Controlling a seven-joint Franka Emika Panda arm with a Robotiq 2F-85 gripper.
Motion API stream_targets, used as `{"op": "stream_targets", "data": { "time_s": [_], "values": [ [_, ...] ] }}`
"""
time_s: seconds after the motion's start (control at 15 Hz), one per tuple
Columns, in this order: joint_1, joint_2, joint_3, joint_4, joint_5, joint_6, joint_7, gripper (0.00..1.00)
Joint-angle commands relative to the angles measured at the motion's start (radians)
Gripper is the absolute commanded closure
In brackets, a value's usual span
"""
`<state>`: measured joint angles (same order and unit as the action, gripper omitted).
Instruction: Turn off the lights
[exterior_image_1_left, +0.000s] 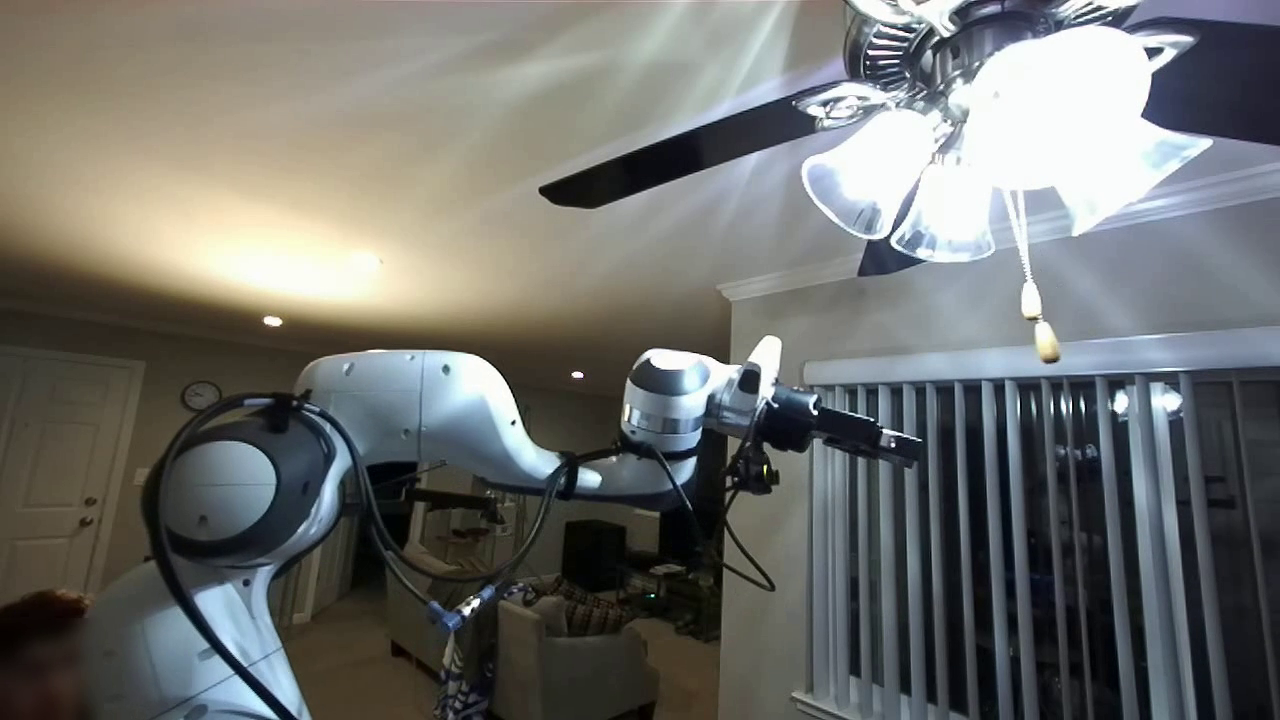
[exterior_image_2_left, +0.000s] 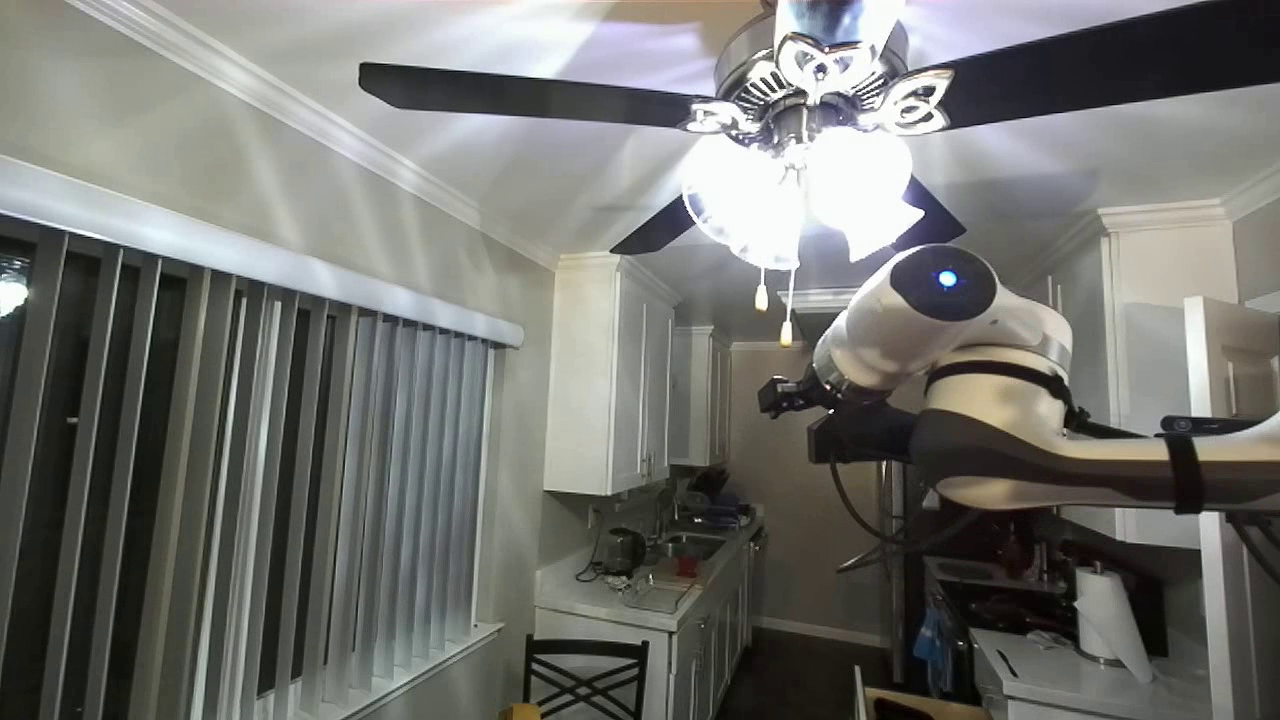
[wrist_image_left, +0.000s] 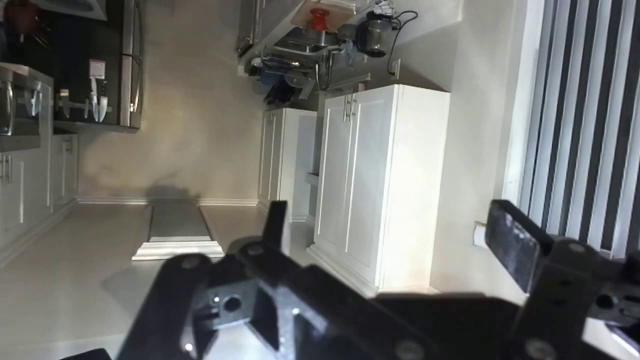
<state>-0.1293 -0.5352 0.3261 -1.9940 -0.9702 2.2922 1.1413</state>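
Observation:
The ceiling fan's light shades are lit brightly in both exterior views (exterior_image_1_left: 1060, 110) (exterior_image_2_left: 858, 180). Two pull chains with wooden end knobs hang from it. The lower knob (exterior_image_1_left: 1046, 342) (exterior_image_2_left: 786, 332) and the higher knob (exterior_image_1_left: 1031, 300) (exterior_image_2_left: 761, 298) show in both exterior views. My gripper (exterior_image_1_left: 905, 450) is below and left of the knobs in an exterior view, and just below them in an exterior view (exterior_image_2_left: 770, 397), apart from both. In the wrist view my gripper (wrist_image_left: 392, 225) has its fingers wide apart with nothing between them. The chains do not show in the wrist view.
Dark fan blades (exterior_image_1_left: 690, 150) (exterior_image_2_left: 520, 95) spread around the lamp near the ceiling. Vertical blinds (exterior_image_1_left: 1010, 540) (exterior_image_2_left: 250, 480) cover the window. White kitchen cabinets (exterior_image_2_left: 610, 380) (wrist_image_left: 360, 185) stand further back. Cables (exterior_image_1_left: 740, 550) hang from the arm.

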Motion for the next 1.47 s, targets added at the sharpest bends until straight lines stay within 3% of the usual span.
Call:
{"op": "stream_targets", "data": {
  "time_s": [0.0,0.07,0.6,1.0,1.4],
  "values": [
    [0.071,0.044,-0.02,0.08,0.02,-0.116,-0.088,0.0],
    [0.072,0.017,-0.027,0.043,-0.017,-0.084,-0.024,0.0],
    [0.072,0.008,-0.03,0.055,-0.039,-0.09,0.004,0.0],
    [0.031,-0.003,0.001,0.251,-0.288,-0.122,0.172,0.0],
    [0.085,0.094,-0.022,0.382,-0.313,-0.156,0.095,0.0]
  ]
}}
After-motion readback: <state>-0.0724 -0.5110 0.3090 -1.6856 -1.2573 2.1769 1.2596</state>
